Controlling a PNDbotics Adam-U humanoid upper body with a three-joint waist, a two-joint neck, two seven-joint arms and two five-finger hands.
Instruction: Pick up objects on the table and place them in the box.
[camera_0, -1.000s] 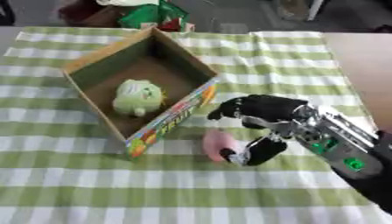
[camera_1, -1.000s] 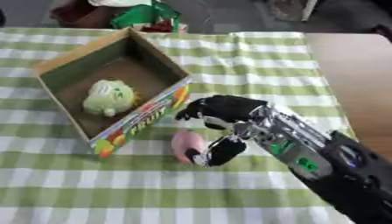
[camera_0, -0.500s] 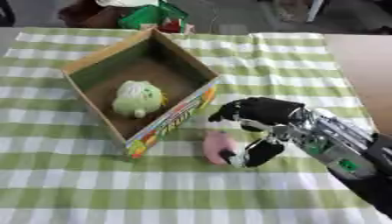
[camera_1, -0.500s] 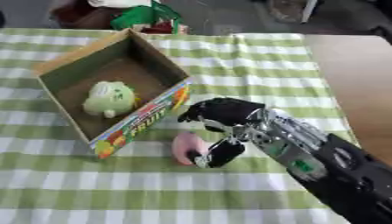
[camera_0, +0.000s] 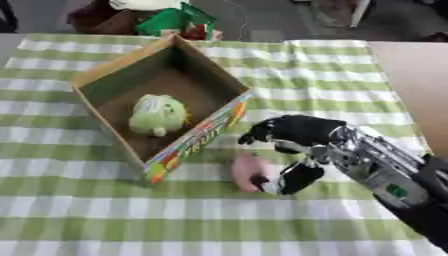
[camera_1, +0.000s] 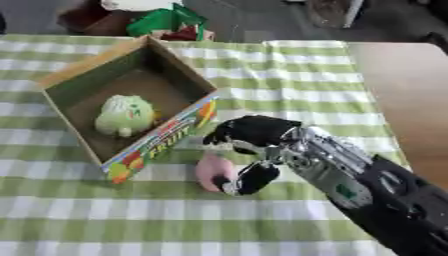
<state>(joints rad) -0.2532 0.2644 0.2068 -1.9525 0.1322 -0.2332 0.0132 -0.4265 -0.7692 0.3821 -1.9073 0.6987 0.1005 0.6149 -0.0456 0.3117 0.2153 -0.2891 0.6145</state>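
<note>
Little has shifted: right hand (camera_0: 297, 145) still arches its fingers (camera_0: 262, 134) and thumb around the pink object (camera_0: 247, 169) on the table (camera_0: 79, 220) near the box (camera_0: 197, 142), seemingly soft, light, best pinched mid-body.

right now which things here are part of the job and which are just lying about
Job:
- pink object, on the cloth, right hand curled around it
- box
- green plush toy, already in the box

Lying about:
- green and red bundle beyond the table's far edge
</note>
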